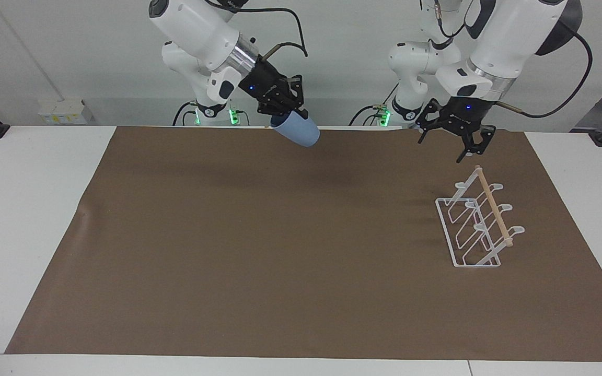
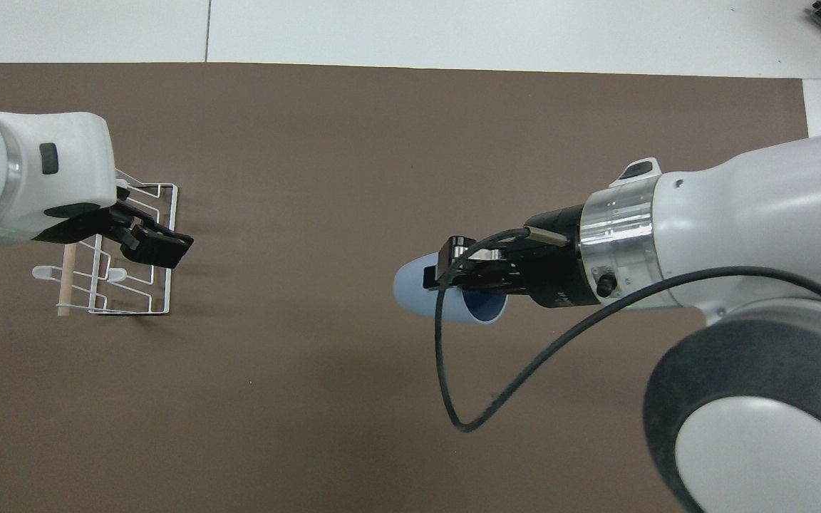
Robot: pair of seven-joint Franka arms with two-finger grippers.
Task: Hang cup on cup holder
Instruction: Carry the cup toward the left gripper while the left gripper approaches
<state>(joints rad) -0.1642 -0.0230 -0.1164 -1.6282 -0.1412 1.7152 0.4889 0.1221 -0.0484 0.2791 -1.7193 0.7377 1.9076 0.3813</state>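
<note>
My right gripper [image 1: 284, 111] is shut on the rim of the light-blue cup [image 1: 298, 130] and holds it tilted, base pointing down toward the left arm's end, high over the mat's middle. In the overhead view the cup [image 2: 416, 291] and the right gripper [image 2: 451, 273] show over the mat's middle. The white wire cup holder [image 1: 493, 206] with its wooden dowel stands on the mat at the left arm's end. My left gripper [image 1: 455, 142] is open and empty in the air beside the holder's robot-side end; from overhead the left gripper [image 2: 159, 246] covers part of the holder [image 2: 129, 311].
A brown mat [image 1: 259, 250] covers most of the white table [image 1: 29, 209]. A black cable [image 2: 453, 370] loops from the right wrist. The right arm's bulky elbow [image 2: 760, 420] fills the overhead view's lower corner.
</note>
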